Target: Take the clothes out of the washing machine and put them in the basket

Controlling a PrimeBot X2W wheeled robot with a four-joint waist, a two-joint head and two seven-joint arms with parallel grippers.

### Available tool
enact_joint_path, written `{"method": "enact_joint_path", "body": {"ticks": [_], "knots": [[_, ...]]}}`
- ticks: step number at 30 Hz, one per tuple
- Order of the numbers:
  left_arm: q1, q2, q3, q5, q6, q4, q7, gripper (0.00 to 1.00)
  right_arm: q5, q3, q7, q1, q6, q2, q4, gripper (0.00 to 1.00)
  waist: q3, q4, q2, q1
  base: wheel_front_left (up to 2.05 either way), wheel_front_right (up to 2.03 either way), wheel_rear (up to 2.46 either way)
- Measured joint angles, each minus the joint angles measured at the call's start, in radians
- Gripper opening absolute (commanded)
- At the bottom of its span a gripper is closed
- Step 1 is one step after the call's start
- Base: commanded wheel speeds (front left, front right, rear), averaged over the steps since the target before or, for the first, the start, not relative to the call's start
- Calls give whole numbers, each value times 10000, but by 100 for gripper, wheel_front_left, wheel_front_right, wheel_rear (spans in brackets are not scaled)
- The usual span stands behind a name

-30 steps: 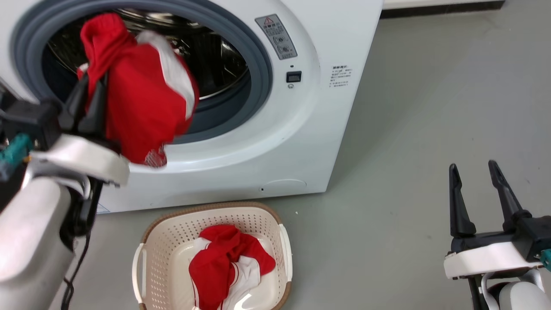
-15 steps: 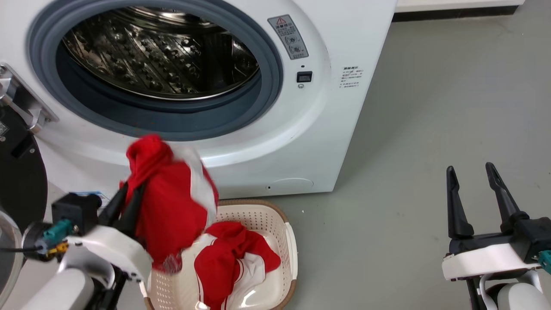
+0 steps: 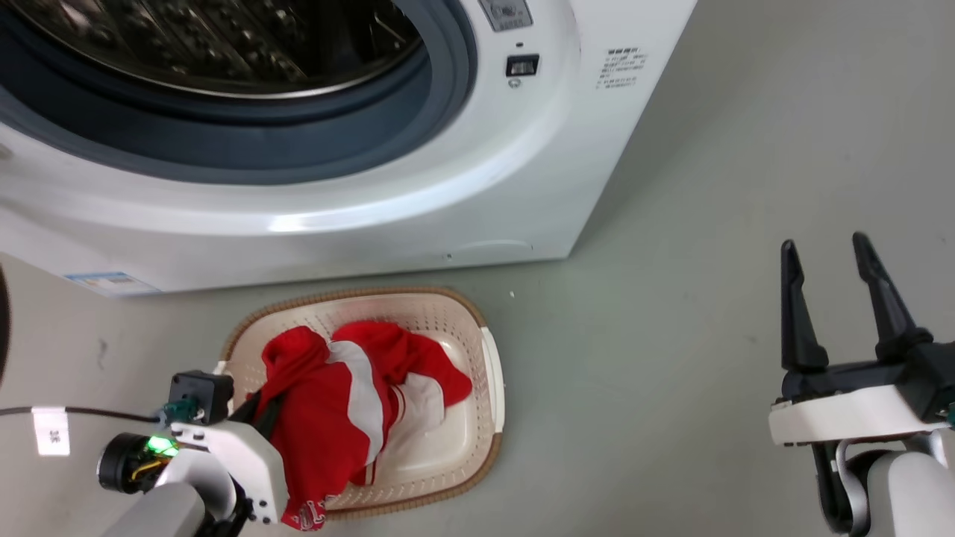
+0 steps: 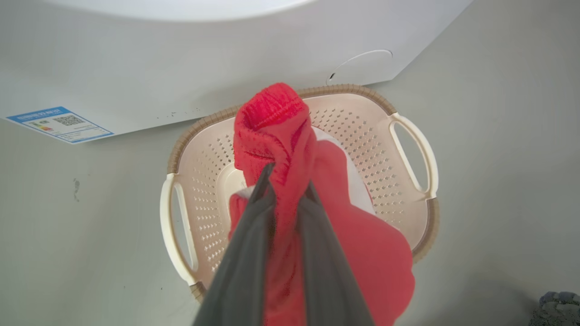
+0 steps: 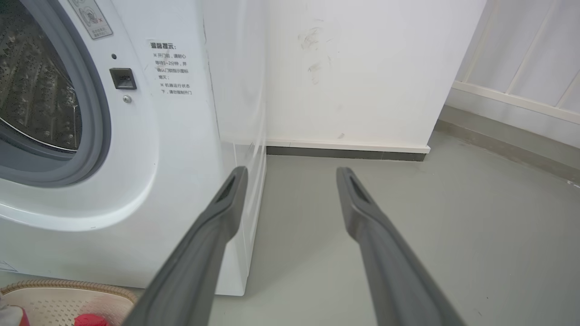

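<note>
Head view, lower left: our left gripper (image 3: 261, 404) pinches a bright red garment with white panels (image 3: 321, 432), draped into the cream perforated plastic basket (image 3: 464, 307) in mid-frame. At lower right our right gripper (image 3: 823, 246) gapes, holding nothing. On the white front-loading washing machine (image 3: 522, 164) we read a blue-edged QR label (image 4: 59, 124) and a Chinese notice (image 5: 174, 68).

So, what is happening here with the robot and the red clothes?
The left gripper is shut on a red garment and holds it over the basket, which stands on the floor in front of the washing machine. A second red and white garment already lies in the basket. The right gripper is open and holds nothing, off to the side.
</note>
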Motion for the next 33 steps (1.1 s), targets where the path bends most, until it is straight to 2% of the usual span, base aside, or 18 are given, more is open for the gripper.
{"method": "enact_joint_path", "body": {"ticks": [8, 16, 26, 28, 33], "knots": [[-1742, -587, -207, 345, -454, 3070, 12, 0, 67, 27, 0, -519, 0, 0, -314, 100, 1479, -344, 0, 1, 0, 0, 0], [-3350, -711, -111, 708, -420, 5336, -859, 0, 67, -75, 0, -679, 0, -2, -616, 100, 2952, -762, 0, 1, 0, 0, 0], [-4591, -1197, 54, 918, -410, 6706, -1244, 0, 65, -157, 2, -785, 0, -2, -1103, 100, 4461, -1036, 0, 1, 0, 0, 0], [-4770, -1210, 249, 846, -244, 6853, -1258, 0, -27, -59, 0, -786, 0, -4, -1145, 100, 4670, -1048, 0, 1, 0, 0, 0], [-4888, -1210, 453, 876, -196, 6932, -1277, 0, -144, -8, 0, -763, 0, 0, -1243, 100, 4982, -1038, 0, 1, 0, 0, 0]]}}
